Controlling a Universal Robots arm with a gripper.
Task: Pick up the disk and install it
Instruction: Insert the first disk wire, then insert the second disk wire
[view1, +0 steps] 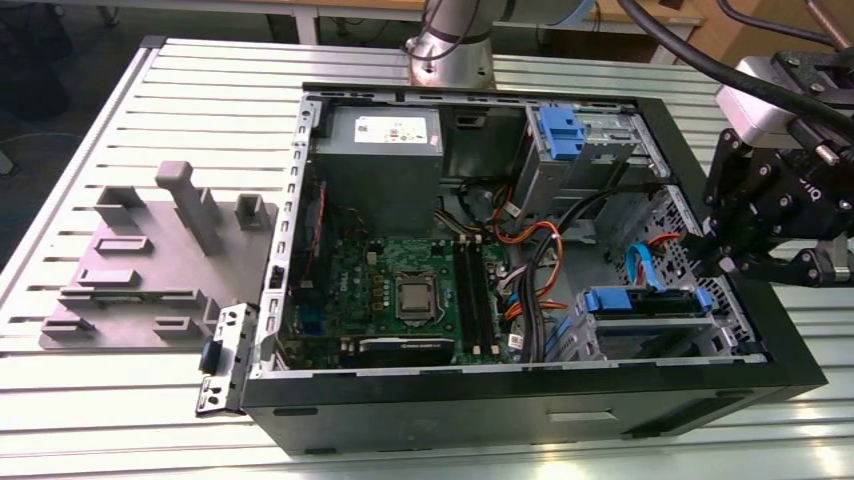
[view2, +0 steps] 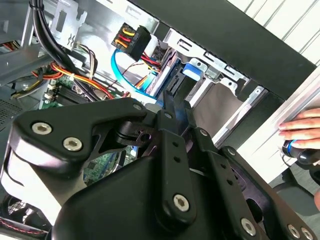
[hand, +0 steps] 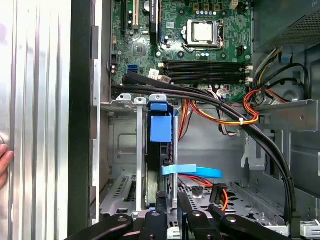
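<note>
The pincer (hand: 170, 200) hung just above the computer case (view1: 534, 385), over the corner that holds the drive cages. It appeared slightly open above the near edge of the disk (hand: 159, 150), with neither finger touching it. The disk stood on edge in the drive cage (hand: 125, 150) in that corner of the case. Most of its length was between the cage's rails, and the blue tab of its carrier showed at the far end.

I judged it a stiff, dense slab: heavy for its bulk, smooth on its metal faces, and easily harmed by knocks or twisting. The sound grip would be across the two flat faces close to the trailing edge. That would keep clear of the blue carrier, which looked thin enough to flex and had to ride free in the rails.

Just past the disk, deeper in the case, a flat blue cable (hand: 192, 171) crossed the bay beside orange and black wiring. Farther in lay the motherboard (hand: 170, 45), and at the case's rear sat the grey power supply (view1: 380, 150). Just outside the case, a person's hand (hand: 4, 162) rested on the slatted counter (hand: 40, 100). A grey fixture block (view1: 134, 270) sat on the counter beyond the case's far side.
</note>
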